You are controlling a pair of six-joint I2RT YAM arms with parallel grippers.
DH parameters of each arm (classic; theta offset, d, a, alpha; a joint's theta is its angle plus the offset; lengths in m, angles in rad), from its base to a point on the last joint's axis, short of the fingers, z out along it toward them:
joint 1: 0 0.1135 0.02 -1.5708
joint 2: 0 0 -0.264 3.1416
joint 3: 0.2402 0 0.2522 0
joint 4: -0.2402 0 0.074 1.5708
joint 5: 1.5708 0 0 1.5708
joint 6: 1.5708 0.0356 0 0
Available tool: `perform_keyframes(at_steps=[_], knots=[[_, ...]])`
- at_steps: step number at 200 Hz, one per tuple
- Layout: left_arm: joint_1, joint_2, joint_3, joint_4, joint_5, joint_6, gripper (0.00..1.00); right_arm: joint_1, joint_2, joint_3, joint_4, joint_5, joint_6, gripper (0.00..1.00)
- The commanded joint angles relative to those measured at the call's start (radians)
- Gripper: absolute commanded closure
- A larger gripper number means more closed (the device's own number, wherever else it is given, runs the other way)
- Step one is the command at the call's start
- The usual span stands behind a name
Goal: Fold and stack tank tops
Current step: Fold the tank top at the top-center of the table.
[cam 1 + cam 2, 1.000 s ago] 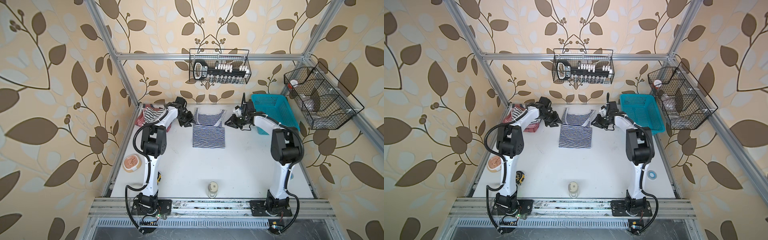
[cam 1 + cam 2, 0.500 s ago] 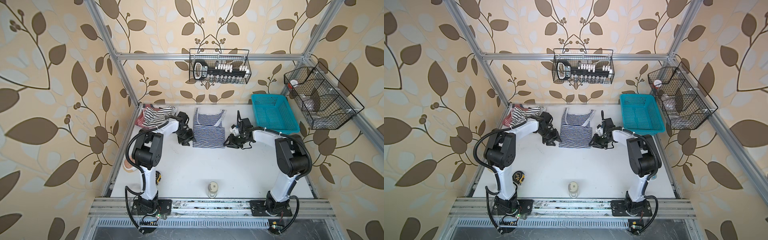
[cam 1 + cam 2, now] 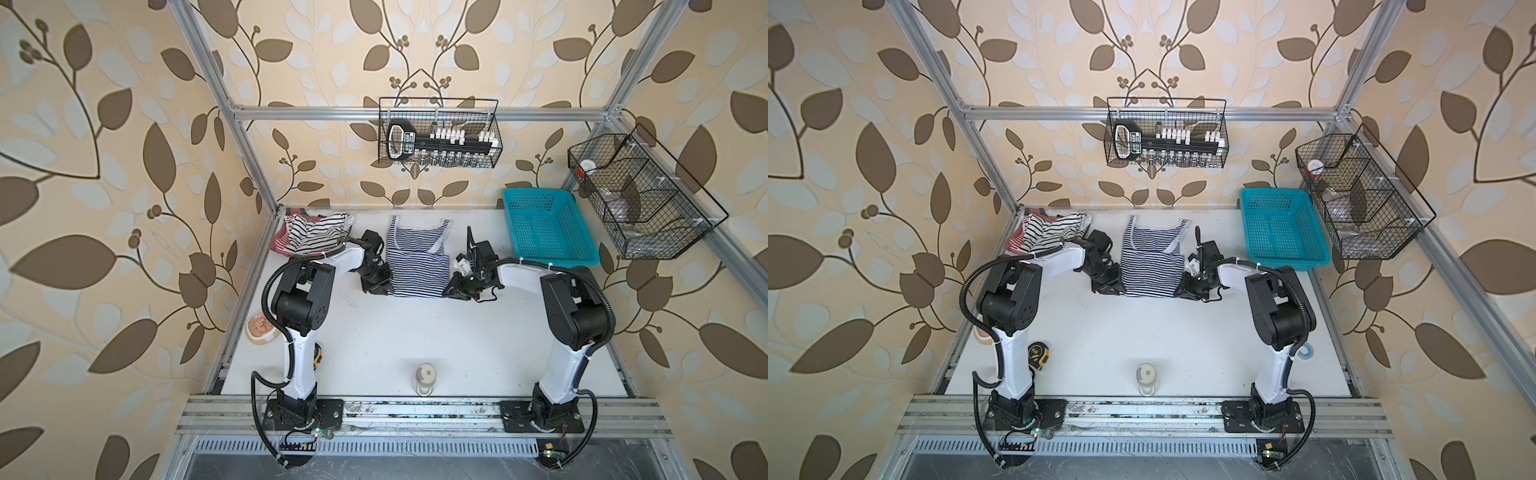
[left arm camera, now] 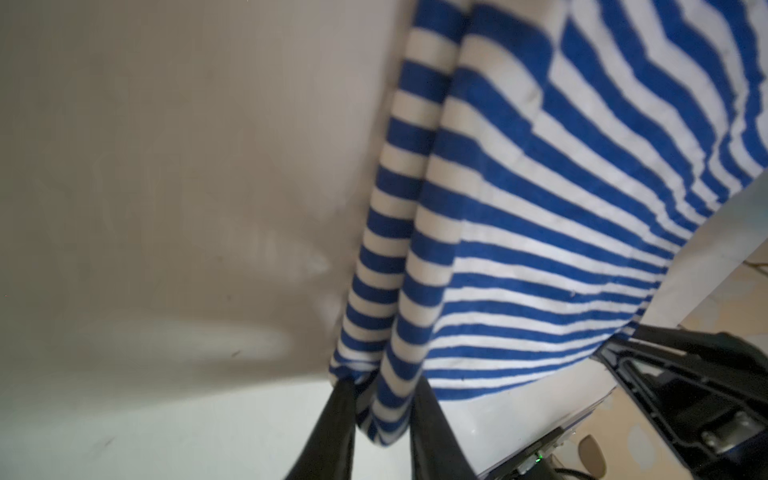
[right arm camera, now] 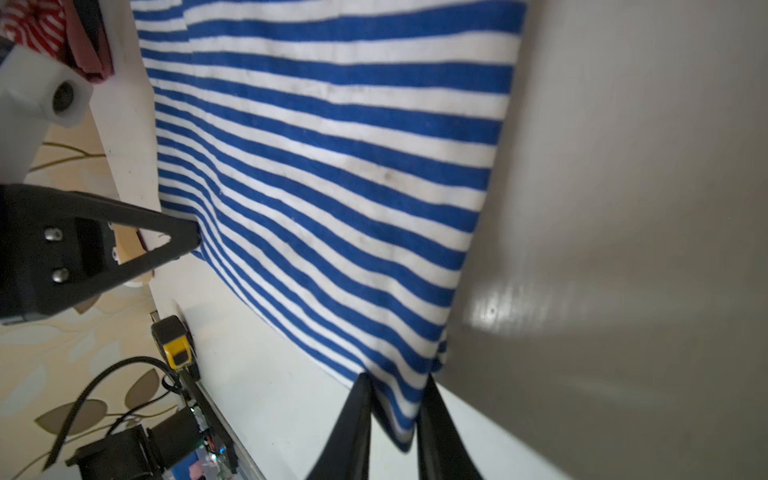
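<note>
On smooth wht table [image 3: 395,332]: soft navy-stripe tank top [image 3: 417,266], rect.

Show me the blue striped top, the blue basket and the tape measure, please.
blue striped top [image 3: 417,270]: in a top view, middle of the cloth.
blue basket [image 3: 540,230]: in a top view, its bare floor.
tape measure [image 3: 1038,354]: in a top view, its case.

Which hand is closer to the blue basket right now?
Right. The right hand grips the navy-striped top at its near corner on the side facing the basket; the left hand grips the opposite near corner, a top's width farther.
</note>
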Motion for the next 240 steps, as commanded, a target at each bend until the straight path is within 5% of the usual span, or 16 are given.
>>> perform_keyframes(at_steps=[1,13,68,156,240], knots=[[0.002,-0.014,-0.022,-0.002,0.002,-0.009,0.93,0.007,0.009,-0.002,0.005,-0.01,-0.009,0.97],[0.001,-0.026,-0.037,0.004,0.006,-0.011,1.0,0.012,-0.001,-0.003,-0.002,-0.008,-0.012,1.0],[-0.013,-0.133,-0.16,0.031,0.017,-0.025,1.0,0.057,-0.104,-0.08,-0.024,0.021,-0.016,1.0],[-0.115,-0.458,-0.331,-0.001,-0.065,-0.109,1.0,0.151,-0.482,-0.287,-0.049,0.105,0.069,1.0],[-0.125,-0.58,-0.243,-0.091,-0.123,-0.124,1.0,0.138,-0.604,-0.2,-0.15,0.117,0.061,1.0]])
